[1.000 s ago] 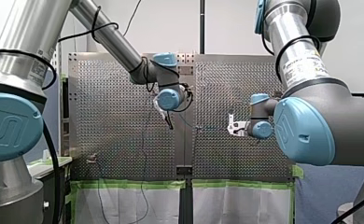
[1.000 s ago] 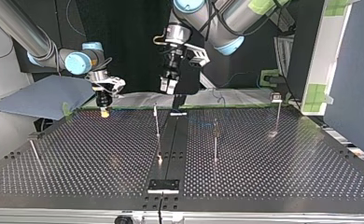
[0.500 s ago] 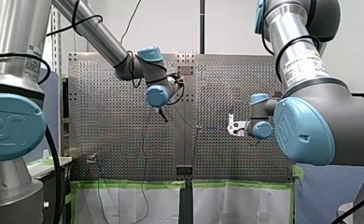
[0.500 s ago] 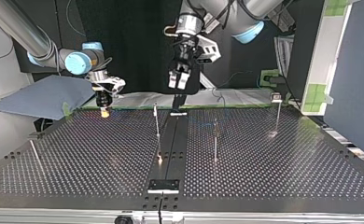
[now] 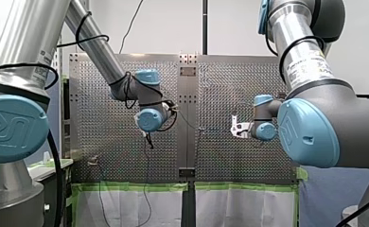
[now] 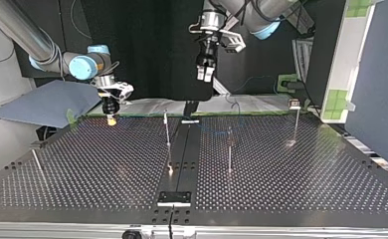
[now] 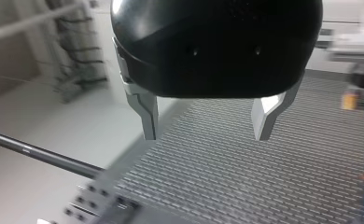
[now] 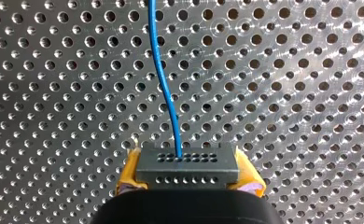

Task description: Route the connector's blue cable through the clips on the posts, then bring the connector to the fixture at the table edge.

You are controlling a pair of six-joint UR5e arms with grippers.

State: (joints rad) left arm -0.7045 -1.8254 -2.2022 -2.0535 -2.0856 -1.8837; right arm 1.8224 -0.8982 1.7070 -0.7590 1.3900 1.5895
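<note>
1. A perforated metal table [image 6: 306, 169] fills the top view, with a dark strip [image 6: 182, 149] down its middle and a black backdrop behind it.
2. At the right wrist, my right gripper [image 8: 188, 171] is clamped: its yellow pads [image 8: 129, 170] press on both sides of a dark grey rectangular connector [image 8: 187, 163] with rows of small holes in its face. In the top view this gripper hangs low over the table's far edge, at the view's left.
3. A thin blue cable [image 8: 164, 79] leaves the connector's face and runs ahead of the gripper over the table in a slight curve.
4. Seen from its own wrist, my left gripper [image 7: 206, 126] has a black body and metal fingers [image 7: 148, 116] spread wide, with nothing between them. In the top view it hangs high beyond the far edge, near the middle, well apart from the connector.
5. Thin upright metal posts [image 6: 229, 149] stand on the table, two beside the strip and one nearer each side edge.
6. A black rectangular plate [image 6: 174, 198] lies at the strip's near end.
</note>
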